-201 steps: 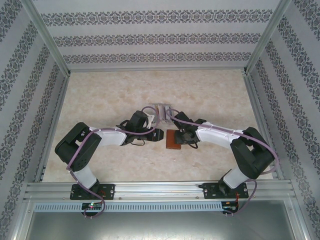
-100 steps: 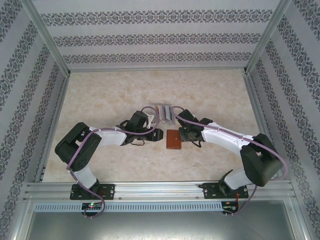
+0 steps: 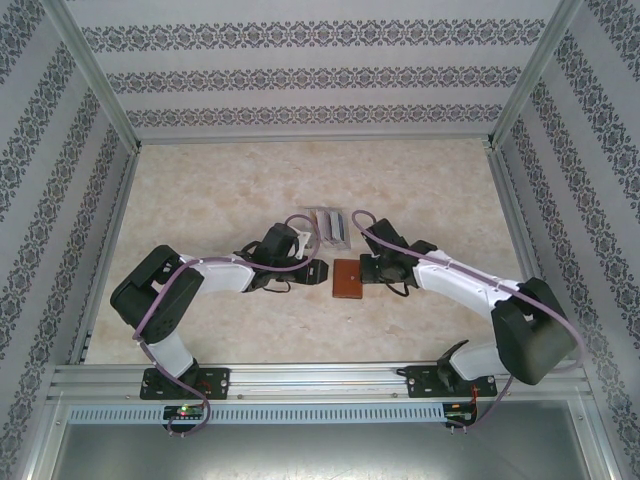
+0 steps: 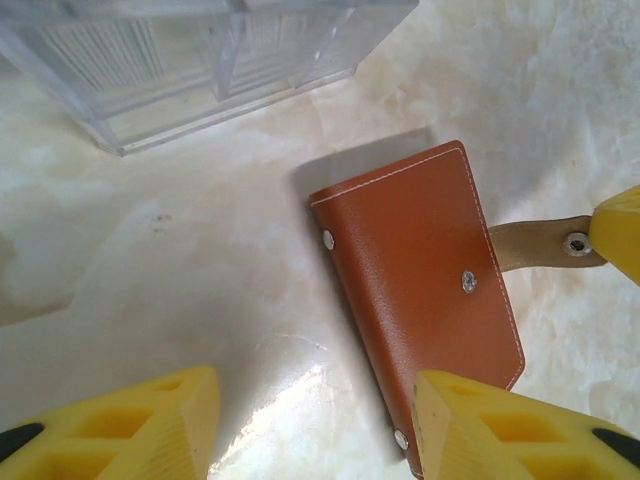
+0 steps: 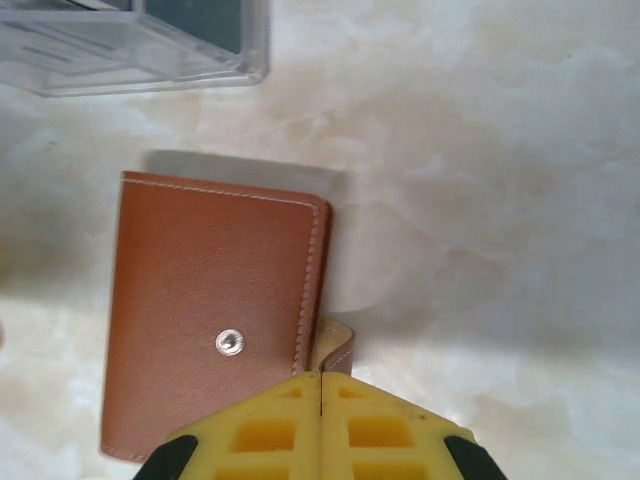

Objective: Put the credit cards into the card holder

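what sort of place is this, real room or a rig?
Probably a robot test cell dressed as a room: bare aluminium frame, wallpaper-print panels boxing in a marble-look tabletop.

Table (image 3: 220, 190) with card holder (image 3: 347, 279), rack (image 3: 330, 227)

Clear slotted rack (image 3: 330, 226), pale marbled table (image 3: 220, 190), patterned walls (image 3: 300, 75)

A robot test cell in a lab is indicated, not a home. A marble-look tabletop (image 3: 220, 190) is boxed in by an aluminium extrusion frame (image 3: 98, 82), w/ patterned wallpaper (image 3: 320, 75) stuck on the panels as a backdrop. Two arms, left arm (image 3: 215, 272) & right arm (image 3: 460, 285), are bolted to a front rail (image 3: 320, 378). Purple cabling (image 3: 147, 320) is left exposed, and a slotted cable duct (image 3: 320, 412) is fitted along the near edge.
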`<state>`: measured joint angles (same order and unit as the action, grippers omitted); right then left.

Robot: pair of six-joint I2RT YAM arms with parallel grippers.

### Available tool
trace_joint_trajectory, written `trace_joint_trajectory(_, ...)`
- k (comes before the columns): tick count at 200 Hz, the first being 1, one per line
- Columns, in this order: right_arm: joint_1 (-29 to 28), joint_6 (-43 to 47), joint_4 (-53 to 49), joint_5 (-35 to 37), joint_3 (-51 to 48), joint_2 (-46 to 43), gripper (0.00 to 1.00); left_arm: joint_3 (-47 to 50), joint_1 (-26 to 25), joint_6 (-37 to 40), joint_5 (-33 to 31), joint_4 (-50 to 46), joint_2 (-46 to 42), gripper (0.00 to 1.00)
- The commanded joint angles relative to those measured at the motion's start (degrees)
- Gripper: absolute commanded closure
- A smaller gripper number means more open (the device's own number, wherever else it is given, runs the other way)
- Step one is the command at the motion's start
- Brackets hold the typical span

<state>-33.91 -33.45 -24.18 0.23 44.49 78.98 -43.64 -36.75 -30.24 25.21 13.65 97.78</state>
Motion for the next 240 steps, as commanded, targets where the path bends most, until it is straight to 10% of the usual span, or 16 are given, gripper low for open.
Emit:
trace_joint_trajectory(1, 1.23, -2.24, 2.12, -4.47, -1.28, -3.79, 1.0, -0.38, -1.12, 1.19, 0.7, 0.68, -1.89, 0.39)
trace_joint_trajectory(240, 4.38, -12.51, 16.57, -21.88, -4.81, -8.18, 1.0, -1.84, -1.75, -2.63, 6.1, 1.58, -1.49, 0.11)
